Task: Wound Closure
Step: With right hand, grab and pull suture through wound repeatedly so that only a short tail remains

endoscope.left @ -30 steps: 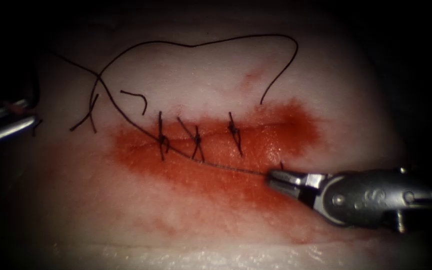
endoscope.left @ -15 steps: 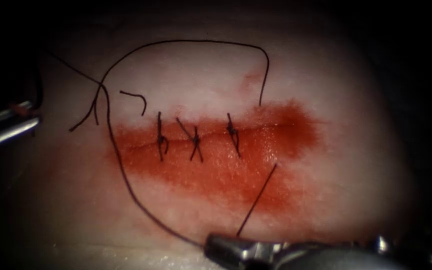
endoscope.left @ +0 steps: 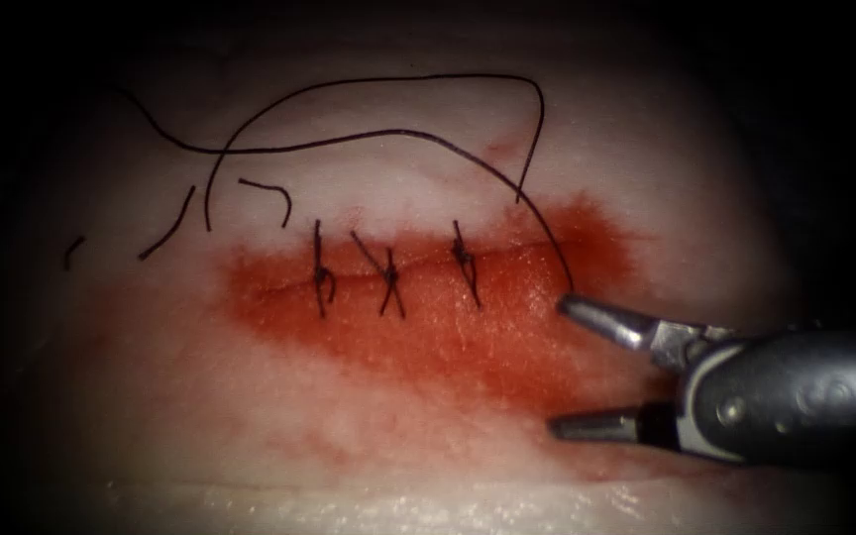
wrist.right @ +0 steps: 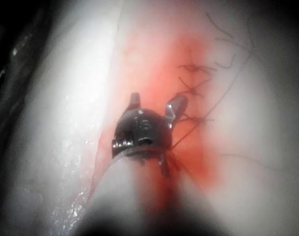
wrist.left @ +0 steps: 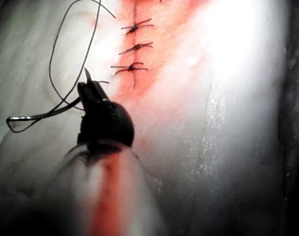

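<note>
The cut (endoscope.left: 507,253) runs across the tissue (endoscope.left: 428,446), and three dark stitches (endoscope.left: 388,282) cross it. At the cut's right end my right tool (endoscope.left: 562,365) stands with its jaws wide open and holds nothing. The long thread (endoscope.left: 388,134) arcs over the tissue above the cut and comes down to the tip of its upper jaw. In the right wrist view the right tool (wrist.right: 155,104) spreads over the red-stained strip. In the left wrist view my left tool (wrist.left: 86,78) is shut on the curved needle (wrist.left: 41,116) near one end, off the tissue's left side and out of the tissue.
Red fluid (endoscope.left: 468,337) stains the tissue around and below the cut. Short cut ends of thread (endoscope.left: 267,193) lie on the pale tissue up and left of the stitches, with another (endoscope.left: 165,233) further left.
A second ago the right tool was shut on the thread, held taut below the cut. It dropped toward the near edge, then rose to the cut's right end and opened, letting go. The left tool drew leftward.
</note>
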`<state>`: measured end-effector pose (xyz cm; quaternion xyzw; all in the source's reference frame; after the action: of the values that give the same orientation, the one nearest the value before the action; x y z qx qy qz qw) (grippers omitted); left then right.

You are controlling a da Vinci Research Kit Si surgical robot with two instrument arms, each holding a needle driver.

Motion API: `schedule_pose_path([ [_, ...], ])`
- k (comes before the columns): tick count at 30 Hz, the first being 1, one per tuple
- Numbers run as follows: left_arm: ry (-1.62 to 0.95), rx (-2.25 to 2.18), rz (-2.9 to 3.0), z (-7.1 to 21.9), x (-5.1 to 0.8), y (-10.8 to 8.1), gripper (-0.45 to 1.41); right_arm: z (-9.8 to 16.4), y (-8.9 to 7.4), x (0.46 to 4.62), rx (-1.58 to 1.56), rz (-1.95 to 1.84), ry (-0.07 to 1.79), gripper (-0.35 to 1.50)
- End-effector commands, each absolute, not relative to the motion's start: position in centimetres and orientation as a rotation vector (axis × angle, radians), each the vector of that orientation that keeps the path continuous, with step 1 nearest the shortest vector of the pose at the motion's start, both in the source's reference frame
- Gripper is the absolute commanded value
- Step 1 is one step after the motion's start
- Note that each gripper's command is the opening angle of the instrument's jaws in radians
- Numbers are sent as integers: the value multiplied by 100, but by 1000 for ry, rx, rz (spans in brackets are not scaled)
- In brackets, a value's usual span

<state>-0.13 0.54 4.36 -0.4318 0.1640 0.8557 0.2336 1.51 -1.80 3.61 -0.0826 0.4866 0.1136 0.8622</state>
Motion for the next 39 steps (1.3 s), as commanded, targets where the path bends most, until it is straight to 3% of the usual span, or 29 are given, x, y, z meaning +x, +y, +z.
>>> schedule_pose_path([
  [1,455,-1182,2350,444,-18,55,-45,378,-181,154,-179,237,1017,128],
  [4,460,-1175,2351,447,-17,55,-45,392,-177,151,-157,293,1020,114],
  [6,462,-1174,2351,449,-17,55,-45,403,-179,146,-97,448,1007,71],
  [8,463,-1173,2351,449,-17,55,-45,414,-181,140,-41,575,977,59],
  [9,464,-1172,2351,449,-17,55,-45,426,-181,134,28,668,953,86],
  [13,469,-1168,2350,450,-21,54,-45,444,-180,134,80,792,954,120],
  [17,475,-1162,2348,451,-25,52,-45,459,-179,147,85,861,950,130],
  [19,480,-1155,2348,452,-27,51,-45,465,-177,153,88,873,954,126],
  [25,483,-1160,2347,453,-29,50,-45,475,-172,157,124,905,952,74],
  [26,483,-1159,2347,453,-30,49,-45,476,-172,156,126,903,954,41],
  [27,483,-1163,2347,453,-30,49,-45,475,-173,155,124,903,949,-6],
  [28,483,-1162,2346,453,-30,49,-45,474,-175,154,121,904,939,-35],
  [39,481,-1168,2354,455,-39,46,-45,440,-191,159,122,929,882,-35],
])
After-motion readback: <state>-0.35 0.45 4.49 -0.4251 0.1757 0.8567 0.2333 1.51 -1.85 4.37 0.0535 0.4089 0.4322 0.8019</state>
